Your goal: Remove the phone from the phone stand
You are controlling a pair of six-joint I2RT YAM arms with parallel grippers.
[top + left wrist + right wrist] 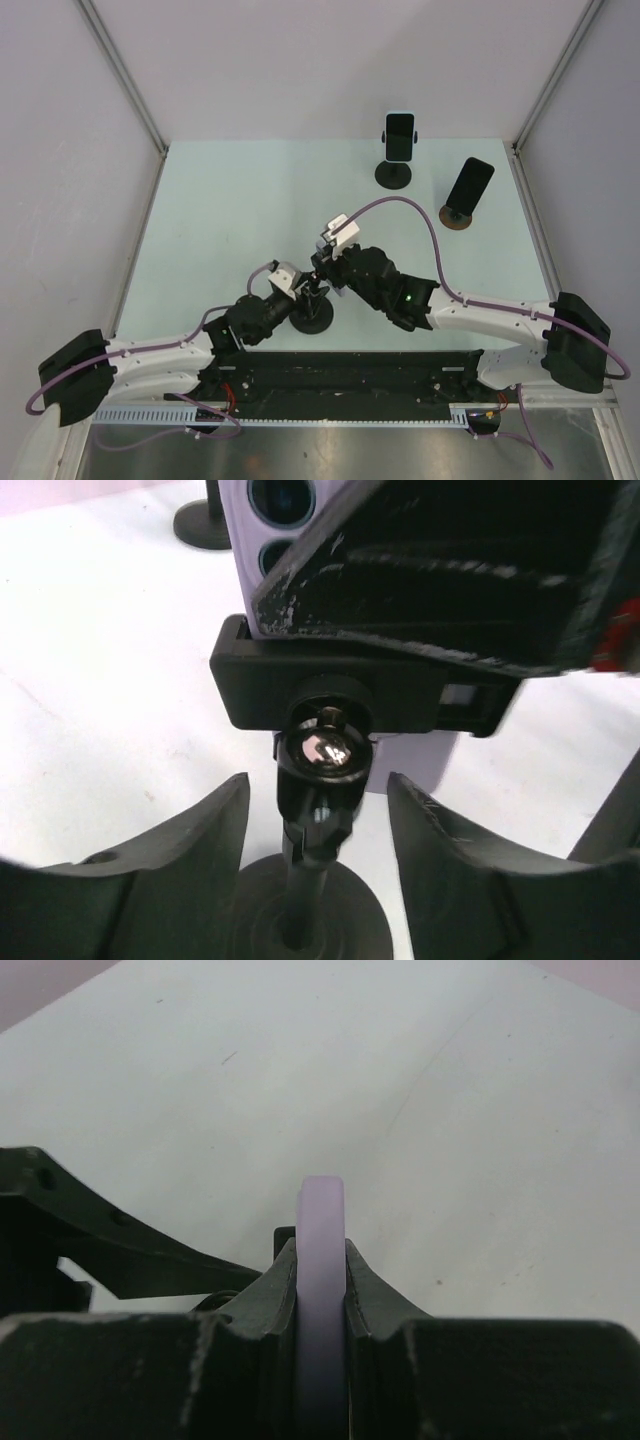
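- Near the surface's point(220, 220) front edge, the phone point(248, 570) sits in the phone stand's point(322, 755) cradle.
- Right hand point(320, 1265) is clamped on the phone.
- Left hand point(318, 800) released, fingers point(180, 870) flanking the stand's stem without touching.

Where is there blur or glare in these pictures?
Left wrist view: the left gripper looks soft, and the stand's ball joint carries a bright glint. Right wrist view: the phone blurs toward the lens. Top view: evenly lit, sharp.

the phone point(320, 1260) is lilac, its stand point(330, 692) black, the table point(230, 220) pale green.
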